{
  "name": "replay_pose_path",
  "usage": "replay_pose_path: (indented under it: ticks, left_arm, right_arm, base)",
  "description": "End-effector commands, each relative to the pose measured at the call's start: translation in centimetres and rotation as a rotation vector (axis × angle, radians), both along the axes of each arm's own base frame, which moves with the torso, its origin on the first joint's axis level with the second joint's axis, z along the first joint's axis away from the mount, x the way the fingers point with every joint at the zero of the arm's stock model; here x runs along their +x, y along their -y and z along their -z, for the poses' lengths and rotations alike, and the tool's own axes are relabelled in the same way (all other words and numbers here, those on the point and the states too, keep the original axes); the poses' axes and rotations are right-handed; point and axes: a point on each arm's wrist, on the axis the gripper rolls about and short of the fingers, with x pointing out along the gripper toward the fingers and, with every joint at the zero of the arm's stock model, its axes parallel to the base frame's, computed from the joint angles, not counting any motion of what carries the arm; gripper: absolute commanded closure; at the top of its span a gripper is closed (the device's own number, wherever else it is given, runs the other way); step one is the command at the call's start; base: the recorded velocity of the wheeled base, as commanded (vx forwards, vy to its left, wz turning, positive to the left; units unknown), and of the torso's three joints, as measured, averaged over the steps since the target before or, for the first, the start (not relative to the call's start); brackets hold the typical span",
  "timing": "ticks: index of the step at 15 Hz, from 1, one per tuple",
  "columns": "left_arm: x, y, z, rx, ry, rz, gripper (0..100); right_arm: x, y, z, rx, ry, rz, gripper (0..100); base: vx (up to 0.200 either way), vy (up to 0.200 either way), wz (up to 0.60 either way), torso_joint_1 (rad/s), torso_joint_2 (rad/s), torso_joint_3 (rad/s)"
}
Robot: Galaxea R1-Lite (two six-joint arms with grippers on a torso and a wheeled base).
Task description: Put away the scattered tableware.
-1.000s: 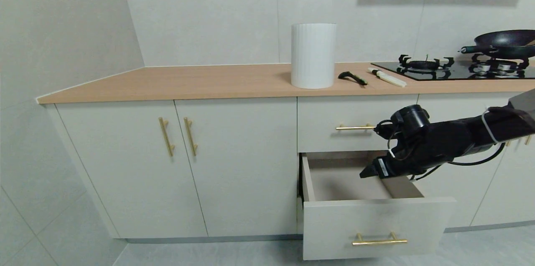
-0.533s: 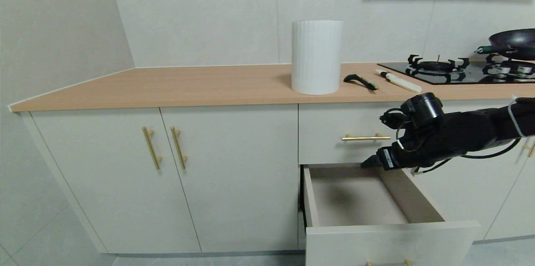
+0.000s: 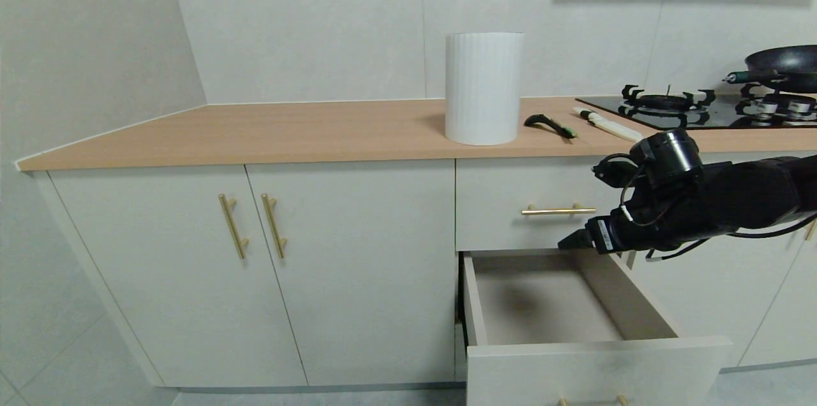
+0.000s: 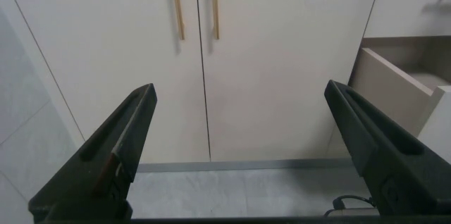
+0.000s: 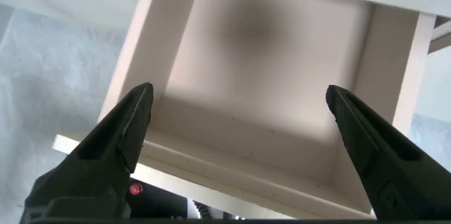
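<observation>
A: Where is the tableware?

B: Two pieces lie on the countertop (image 3: 287, 131). A black peeler (image 3: 547, 124) sits just at 3 o'clock of the white canister (image 3: 483, 88). A long white utensil (image 3: 607, 124) lies next along, again at 3 o'clock, near the front corner of the hob (image 3: 696, 115). The two are close but not touching.

A: Which way do they point?

B: Both lie flat with their long axes nearly parallel, running from 10 o'clock to 4 o'clock in the head view. The peeler's curved black end is at 10 and its green end at 4. The white one has a small dark mark at its 10 o'clock end. I cannot tell its handle from its blade.

A: And the right gripper?

B: The right gripper (image 3: 568, 242) hangs at about 6 o'clock of the peeler, below the counter edge. It is above the far right part of the open drawer (image 3: 473, 304), with its tips pointing to 9 o'clock. Its wrist camera looks down into the drawer, and the fingers are spread wide with nothing between them.

A: The left one?

B: The left gripper (image 4: 239, 94) is low near the floor, facing the double cabinet doors (image 4: 282, 76). Its fingers are also spread wide and hold nothing.

A: Anything else?

B: A closed drawer with a gold handle (image 3: 558, 209) sits at 12 o'clock of the open one. A dark pan (image 3: 782, 61) rests on the hob's far burner.
</observation>
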Motion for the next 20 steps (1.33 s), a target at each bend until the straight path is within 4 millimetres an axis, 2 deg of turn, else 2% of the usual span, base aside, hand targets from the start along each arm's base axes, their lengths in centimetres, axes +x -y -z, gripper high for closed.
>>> replay_pose_path:
  ticks: [1,6,7,9,10,11,12,17,18,20]
  left_arm:
    - [0.0,0.0,0.0,-0.001,0.000,0.000,0]
    - [0.0,0.0,0.0,0.000,0.000,0.000,0]
    - [0.0,0.0,0.0,-0.001,0.000,0.000,0]
    - [0.0,0.0,0.0,-0.001,0.000,0.000,0]
    - [0.0,0.0,0.0,-0.001,0.000,0.000,0]
    - [0.0,0.0,0.0,-0.001,0.000,0.000,0]
    - [0.0,0.0,0.0,-0.001,0.000,0.000,0]
    - [0.0,0.0,0.0,-0.001,0.000,0.000,0]
    - [0.0,0.0,0.0,-0.001,0.000,0.000,0]
    - [0.0,0.0,0.0,-0.001,0.000,0.000,0]
  right_arm:
    - [0.2,-0.1,0.5,-0.003,-0.013,-0.001,0]
    - [0.5,-0.1,0.9,-0.003,-0.011,0.000,0]
    - [1.0,0.1,2.1,-0.008,-0.041,0.007,0]
    - [3.3,-0.1,6.2,-0.031,-0.099,0.023,0]
    - [4.0,-0.2,7.5,-0.041,-0.121,0.027,0]
    - [5.0,-0.4,11.2,-0.075,-0.199,0.037,0]
    - [5.3,-0.5,13.0,-0.093,-0.238,0.039,0]
    - [3.7,-0.7,14.1,-0.176,-0.396,-0.046,0]
    - [3.4,-0.7,13.8,-0.187,-0.416,-0.060,0]
    - [2.3,-1.0,12.0,-0.196,-0.457,-0.090,0]
  base:
    - [0.000,0.000,0.00,0.000,0.00,0.000]
    - [0.000,0.000,0.00,0.000,0.00,0.000]
    - [0.000,0.000,0.00,0.000,0.00,0.000]
    - [0.000,0.000,0.00,0.000,0.00,0.000]
    - [0.000,0.000,0.00,0.000,0.00,0.000]
    - [0.000,0.000,0.00,0.000,0.00,0.000]
    - [0.000,0.000,0.00,0.000,0.00,0.000]
    - [0.000,0.000,0.00,0.000,0.00,0.000]
    - [0.000,0.000,0.00,0.000,0.00,0.000]
    - [0.000,0.000,0.00,0.000,0.00,0.000]
